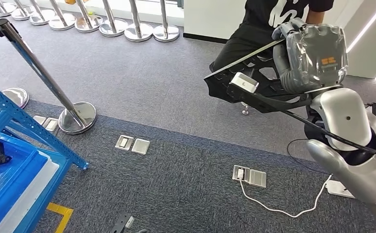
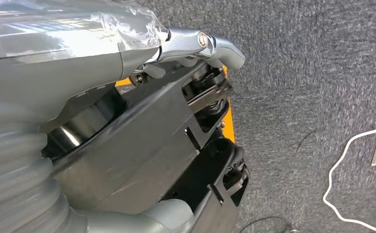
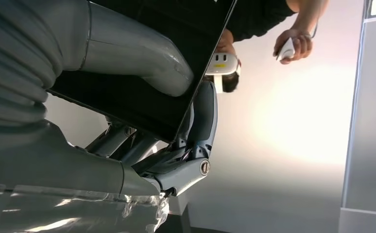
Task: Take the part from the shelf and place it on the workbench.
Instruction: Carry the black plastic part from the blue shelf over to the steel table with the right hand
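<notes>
My right hand [image 1: 312, 53], wrapped in clear film, is raised at the upper right and grips a long flat black part [image 1: 254, 92] that juts out to the left, above the carpet. The right wrist view shows the grey thumb [image 3: 142, 58] lying across the black panel [image 3: 142, 102], with dark fingers behind it. My left hand [image 2: 55, 73] hangs low over the floor and is open, with another black moulded part [image 2: 137, 160] between its thumb and fingers. A dark tip [image 1: 123, 223] pokes in at the bottom edge of the head view. The blue shelf [image 1: 35, 136] stands at the lower left.
A person in black [image 1: 254, 29] sits right behind the raised part, holding a small white object [image 3: 288, 48]. Chrome stanchions [image 1: 76, 116] stand left and along the back. Floor sockets [image 1: 249, 175] and a white cable [image 1: 273, 208] lie on the carpet, yellow tape [image 1: 59, 213] by the shelf.
</notes>
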